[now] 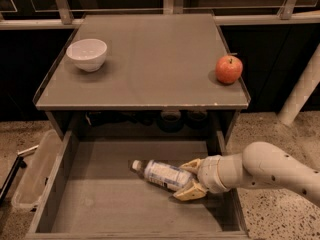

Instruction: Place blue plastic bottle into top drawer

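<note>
The blue plastic bottle (162, 174) lies on its side inside the open top drawer (100, 204), white cap pointing left. My gripper (191, 180) reaches in from the right, low over the drawer's right part. Its two tan fingers (191, 165) sit on either side of the bottle's base end and open to release it. The bottle seems to rest on or just above the drawer floor.
On the tabletop (150, 64) above the drawer stand a white bowl (87, 54) at the back left and a red apple (229, 69) at the right edge. A clear plastic bin (32, 176) stands on the floor to the left of the drawer. A white post (300, 91) rises at the right.
</note>
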`<state>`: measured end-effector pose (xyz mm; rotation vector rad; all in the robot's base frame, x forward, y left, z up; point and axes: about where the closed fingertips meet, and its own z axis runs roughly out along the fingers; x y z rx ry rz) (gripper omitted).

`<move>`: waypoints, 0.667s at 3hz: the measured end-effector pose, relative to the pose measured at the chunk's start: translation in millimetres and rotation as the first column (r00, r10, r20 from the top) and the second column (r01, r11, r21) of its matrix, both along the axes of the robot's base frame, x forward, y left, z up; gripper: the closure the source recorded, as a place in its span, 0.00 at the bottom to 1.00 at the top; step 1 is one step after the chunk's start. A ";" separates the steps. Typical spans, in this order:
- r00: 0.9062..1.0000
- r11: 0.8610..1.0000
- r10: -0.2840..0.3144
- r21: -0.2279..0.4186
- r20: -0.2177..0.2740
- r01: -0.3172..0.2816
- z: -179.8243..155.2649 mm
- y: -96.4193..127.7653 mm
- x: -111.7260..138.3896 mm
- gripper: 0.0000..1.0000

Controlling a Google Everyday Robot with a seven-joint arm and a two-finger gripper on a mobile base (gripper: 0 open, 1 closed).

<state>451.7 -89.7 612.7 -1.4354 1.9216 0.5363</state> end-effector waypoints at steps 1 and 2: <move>1.000 1.000 0.000 0.000 0.000 0.000 0.0 0.0 0.0 0.00; 1.000 1.000 0.000 0.000 0.000 0.000 0.0 0.0 0.0 0.00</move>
